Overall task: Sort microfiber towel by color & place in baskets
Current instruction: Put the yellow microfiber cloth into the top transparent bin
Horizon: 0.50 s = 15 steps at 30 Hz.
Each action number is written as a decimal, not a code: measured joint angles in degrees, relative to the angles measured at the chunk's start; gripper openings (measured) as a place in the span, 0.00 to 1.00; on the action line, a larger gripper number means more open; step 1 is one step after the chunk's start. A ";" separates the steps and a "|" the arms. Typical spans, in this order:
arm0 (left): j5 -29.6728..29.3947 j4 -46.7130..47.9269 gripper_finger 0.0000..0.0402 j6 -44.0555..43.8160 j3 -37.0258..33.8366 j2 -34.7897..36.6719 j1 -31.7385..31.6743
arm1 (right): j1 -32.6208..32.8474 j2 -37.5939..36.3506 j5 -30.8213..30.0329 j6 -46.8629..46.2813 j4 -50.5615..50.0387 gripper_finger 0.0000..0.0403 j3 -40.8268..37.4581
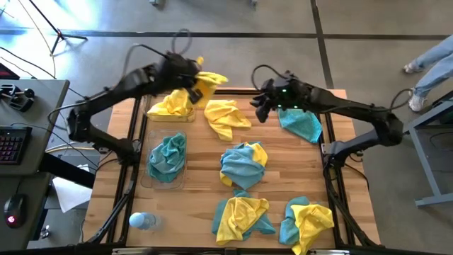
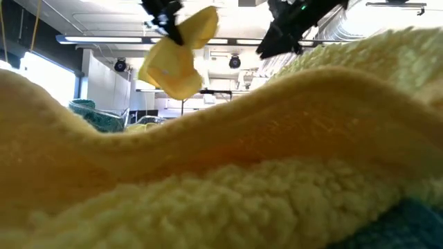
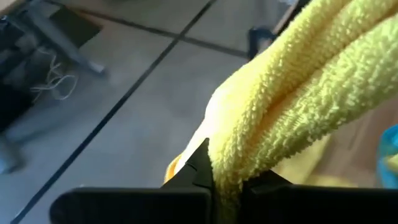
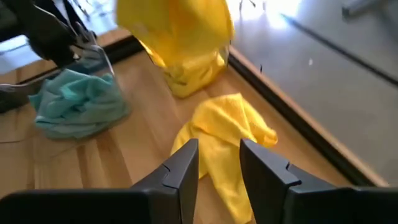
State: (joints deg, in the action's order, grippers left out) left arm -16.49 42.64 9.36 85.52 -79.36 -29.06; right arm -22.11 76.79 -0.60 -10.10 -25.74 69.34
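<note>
Between the left gripper's (image 3: 227,180) two dark fingers (image 3: 196,171), a bright yellow fuzzy microfiber towel (image 1: 205,81) was clamped tight and hung in the air above the clear plastic bin of yellow cloths (image 1: 170,106) at the table's 11 o'clock corner. Its long axis ran down from the fingers, folds trailing toward the bin. Just at 6 o'clock of that bin, the second clear bin (image 1: 166,159) held crumpled teal cloths. The right gripper (image 4: 217,158) hovered near 12 o'clock with its fingers apart and empty, over a loose yellow cloth (image 1: 226,117) on the wooden table (image 1: 205,170); a teal cloth (image 1: 301,124) lay at 2 o'clock. Mixed teal and yellow heaps sat at the centre (image 1: 243,164) and toward 6 o'clock (image 1: 241,216) and 5 o'clock (image 1: 306,223), leaving bare wood between them. A pale blue bottle (image 1: 142,221) lay at 7 o'clock by the black frame rail (image 1: 131,170).
</note>
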 joint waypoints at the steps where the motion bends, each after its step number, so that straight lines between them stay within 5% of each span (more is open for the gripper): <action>1: 0.32 2.48 0.01 0.46 0.00 1.03 -1.57 | 0.00 1.21 0.00 -0.71 0.29 0.28 0.00; 7: 0.94 15.45 0.00 3.77 -0.03 3.09 -11.25 | 0.02 6.76 0.18 -6.25 2.69 0.28 -0.04; 15: 4.59 16.69 0.00 9.23 -8.11 2.65 -19.37 | 0.21 8.77 0.26 -11.16 8.59 0.28 -0.09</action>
State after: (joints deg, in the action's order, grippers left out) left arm -11.89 59.34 18.59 77.41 -76.71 -48.43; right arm -21.90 85.56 -0.34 -21.26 -17.15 69.25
